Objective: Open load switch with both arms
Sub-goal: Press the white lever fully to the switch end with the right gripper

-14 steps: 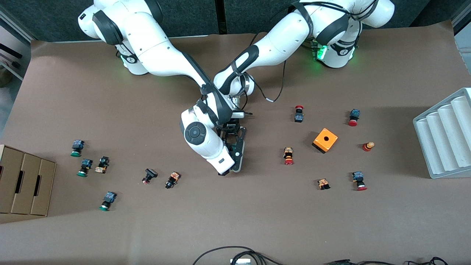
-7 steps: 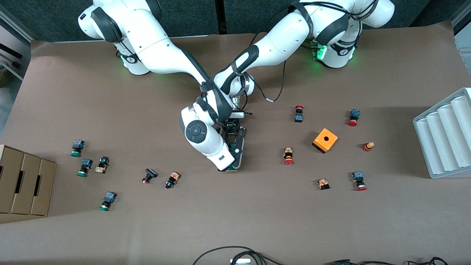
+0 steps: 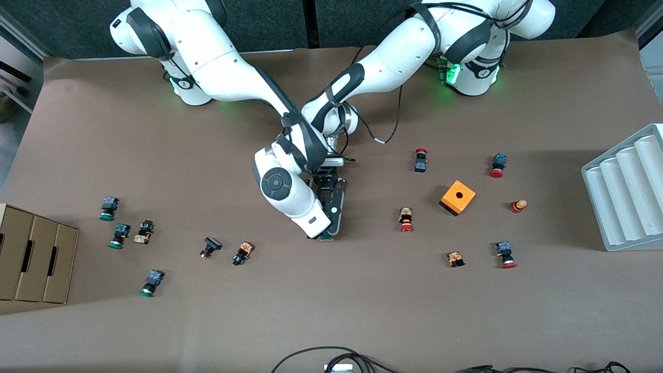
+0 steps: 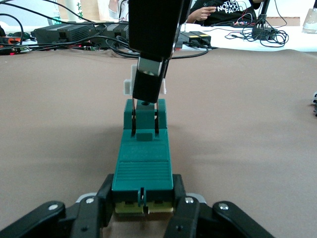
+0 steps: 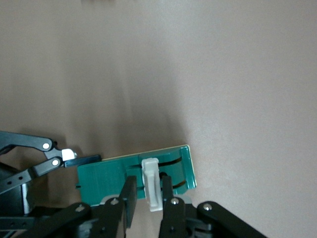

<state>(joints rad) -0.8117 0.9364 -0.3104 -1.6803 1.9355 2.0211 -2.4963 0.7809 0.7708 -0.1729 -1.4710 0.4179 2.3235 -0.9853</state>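
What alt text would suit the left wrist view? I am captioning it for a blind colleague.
A dark-green load switch lies on the brown table, its near end clamped between the left tool's black fingers. At its other end, the right tool comes down from above, shut on the small white tab. Cables and electronics line the table's edge.

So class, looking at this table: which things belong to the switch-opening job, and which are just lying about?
Job:
- load switch
- left gripper, clamped on its end
- right gripper, pinching its white tab

Lying about:
- orange cube
- scattered push-buttons
- cardboard box
- grey tray
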